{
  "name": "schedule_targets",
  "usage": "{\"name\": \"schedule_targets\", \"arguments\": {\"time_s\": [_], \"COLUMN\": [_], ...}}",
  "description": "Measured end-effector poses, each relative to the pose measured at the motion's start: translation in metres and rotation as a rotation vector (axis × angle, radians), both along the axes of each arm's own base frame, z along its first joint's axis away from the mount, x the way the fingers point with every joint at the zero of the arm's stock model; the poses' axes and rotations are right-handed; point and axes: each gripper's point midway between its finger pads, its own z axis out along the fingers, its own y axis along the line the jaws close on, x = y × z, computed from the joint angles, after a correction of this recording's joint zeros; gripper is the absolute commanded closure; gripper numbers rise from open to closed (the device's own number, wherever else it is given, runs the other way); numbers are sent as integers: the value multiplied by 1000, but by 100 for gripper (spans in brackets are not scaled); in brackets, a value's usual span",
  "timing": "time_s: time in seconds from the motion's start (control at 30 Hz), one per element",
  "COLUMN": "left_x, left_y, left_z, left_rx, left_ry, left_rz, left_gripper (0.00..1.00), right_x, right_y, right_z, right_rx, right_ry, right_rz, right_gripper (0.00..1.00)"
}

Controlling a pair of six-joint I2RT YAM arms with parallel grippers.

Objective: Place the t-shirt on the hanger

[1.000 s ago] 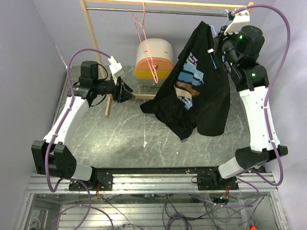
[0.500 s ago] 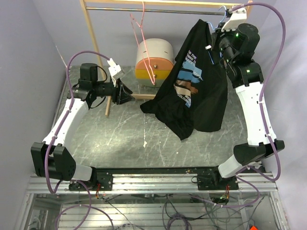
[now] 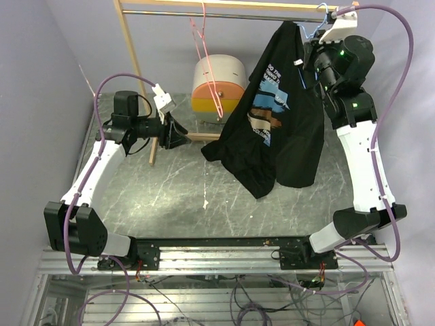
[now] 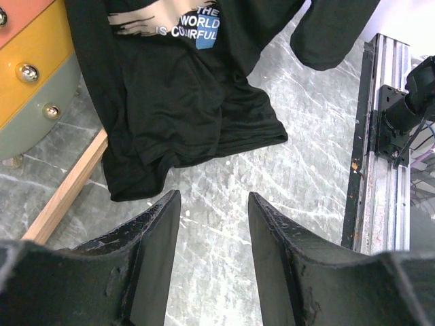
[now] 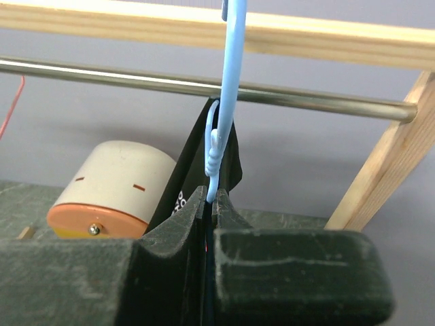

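The black t-shirt (image 3: 282, 115) with a blue, white and brown print hangs from the light-blue hanger (image 5: 224, 88), its lower hem resting on the table. It also shows in the left wrist view (image 4: 183, 102). My right gripper (image 5: 211, 195) is shut on the hanger's neck, holding it high beside the metal rail (image 5: 136, 78); in the top view it (image 3: 314, 49) is at the top right. The hook tip (image 3: 323, 9) reaches the rail's height. My left gripper (image 4: 214, 204) is open and empty, low over the table, left of the shirt (image 3: 178, 130).
A wooden rack (image 3: 129, 47) carries the rail (image 3: 231, 15), with a pink-red wire hanger (image 3: 204, 61) on it. A small cream, orange and grey drawer unit (image 3: 219, 85) stands behind. The rack's wooden foot (image 4: 64, 193) lies near the left fingers. An aluminium rail (image 4: 384, 156) edges the table.
My right gripper has lifted the hanger and shirt upward and a little back toward the rail. The shirt hangs straighter. The left arm has barely moved.
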Motion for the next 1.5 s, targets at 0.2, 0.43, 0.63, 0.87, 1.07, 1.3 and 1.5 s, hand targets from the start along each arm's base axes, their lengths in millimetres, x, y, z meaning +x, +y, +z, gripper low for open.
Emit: {"name": "schedule_targets", "arguments": {"time_s": [0.2, 0.43, 0.63, 0.87, 1.07, 1.3, 1.5], "left_x": [0, 0, 1, 1, 2, 2, 2], "left_y": [0, 0, 1, 1, 2, 3, 3], "left_z": [0, 1, 1, -1, -1, -3, -5], "left_rx": [-1, -2, -2, -6, -5, 0, 1], "left_ry": [-2, -4, -5, 1, -2, -3, 4], "left_rz": [-2, -2, 0, 2, 7, 7, 7], "left_gripper": [46, 46, 45, 46, 46, 45, 45], "right_x": [-1, 16, 46, 57, 47, 4, -18], "right_y": [-2, -5, -10, -12, -12, -21, -29], "right_z": [11, 10, -8, -20, -27, -25, -44], "right_rx": [2, 0, -2, 10, 38, 69, 65], "right_ry": [-36, -37, -1, 21, -4, -39, 21], "right_rz": [-3, -3, 0, 20, 27, 10, -19], "right_gripper": [100, 100, 100, 100, 100, 76, 46]}}
